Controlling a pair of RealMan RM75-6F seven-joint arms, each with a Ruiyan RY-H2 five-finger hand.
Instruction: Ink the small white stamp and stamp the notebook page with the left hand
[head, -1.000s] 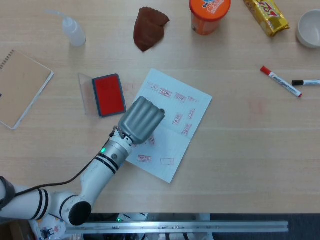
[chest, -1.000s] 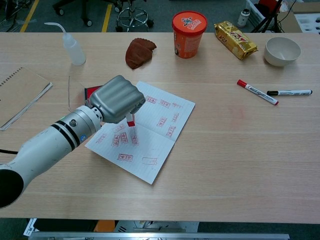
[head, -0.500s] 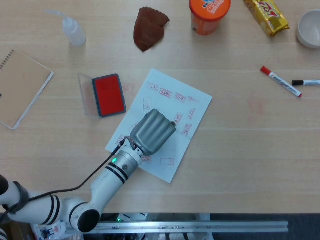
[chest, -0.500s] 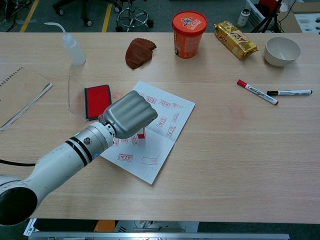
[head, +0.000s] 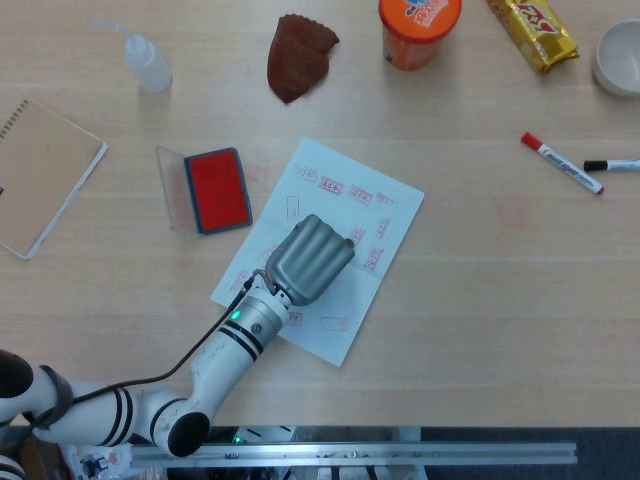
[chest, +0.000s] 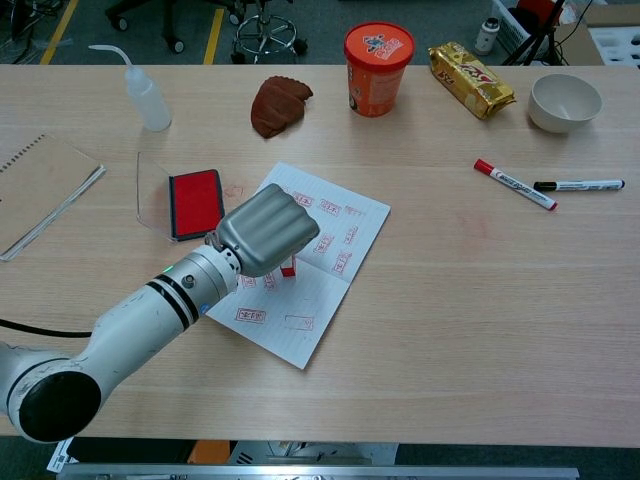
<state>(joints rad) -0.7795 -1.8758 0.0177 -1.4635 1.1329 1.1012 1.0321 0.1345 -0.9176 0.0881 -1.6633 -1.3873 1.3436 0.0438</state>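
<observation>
My left hand (head: 311, 259) (chest: 267, 229) hovers low over the middle of the open notebook page (head: 385, 205) (chest: 345, 217), fingers curled around the small white stamp (chest: 288, 266). Only the stamp's red and white lower end shows under the hand in the chest view, touching or just above the paper. The head view hides the stamp entirely. Several red stamp prints mark the page. The open red ink pad (head: 218, 189) (chest: 195, 203) lies to the left of the page. My right hand is in neither view.
A squeeze bottle (head: 143, 59), brown cloth (head: 297, 55) and orange cup (head: 418, 30) stand along the back. A snack packet (head: 533, 32), white bowl (head: 618, 57) and two markers (head: 561, 163) lie at the right. A spiral notebook (head: 38, 176) rests far left.
My left hand moved from beside the ink pad rightward and toward me over the page, then lowered, bringing the stamp down to the paper.
</observation>
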